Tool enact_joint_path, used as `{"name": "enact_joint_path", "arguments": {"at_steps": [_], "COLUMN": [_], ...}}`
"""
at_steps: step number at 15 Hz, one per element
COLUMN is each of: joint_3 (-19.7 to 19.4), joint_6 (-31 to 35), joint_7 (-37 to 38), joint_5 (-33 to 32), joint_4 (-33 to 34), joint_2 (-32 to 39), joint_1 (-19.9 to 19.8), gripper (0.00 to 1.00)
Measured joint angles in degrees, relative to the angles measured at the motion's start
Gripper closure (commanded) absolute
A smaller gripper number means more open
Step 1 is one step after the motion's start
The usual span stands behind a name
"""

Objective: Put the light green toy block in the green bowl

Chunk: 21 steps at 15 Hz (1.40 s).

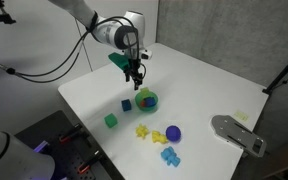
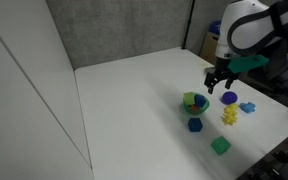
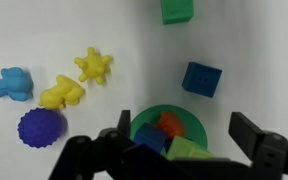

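The green bowl point(image 3: 194, 117) sits near the middle of the white table and shows in both exterior views point(image 1: 149, 102) point(image 2: 196, 103). The light green toy block point(image 3: 189, 150) lies inside it, beside an orange piece point(image 3: 169, 123) and a dark blue block point(image 3: 149, 140). My gripper point(image 3: 185, 122) hangs high above the bowl, as both exterior views show point(image 1: 135, 78) point(image 2: 217, 88). Its fingers are spread wide and touch nothing. The gripper body hides the bowl's near edge in the wrist view.
A blue block point(image 3: 201, 79) and a saturated green cube point(image 3: 177, 10) lie beside the bowl. A purple ball point(image 3: 41, 127), two yellow toys point(image 3: 93, 66) point(image 3: 62, 93) and a light blue toy point(image 3: 11, 84) lie on the other side. A grey object point(image 1: 239, 133) rests at the table's edge.
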Motion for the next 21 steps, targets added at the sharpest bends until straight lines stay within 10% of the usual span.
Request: {"name": "enact_joint_path", "arguments": {"at_steps": [21], "joint_3": [4.4], "joint_6": [-20.2], "joint_7": [-10.3], "joint_5": [-0.9], "joint_4": [-11.1], "joint_2": [-37.8], "joint_1": [-3.7], "gripper": [0.0]}}
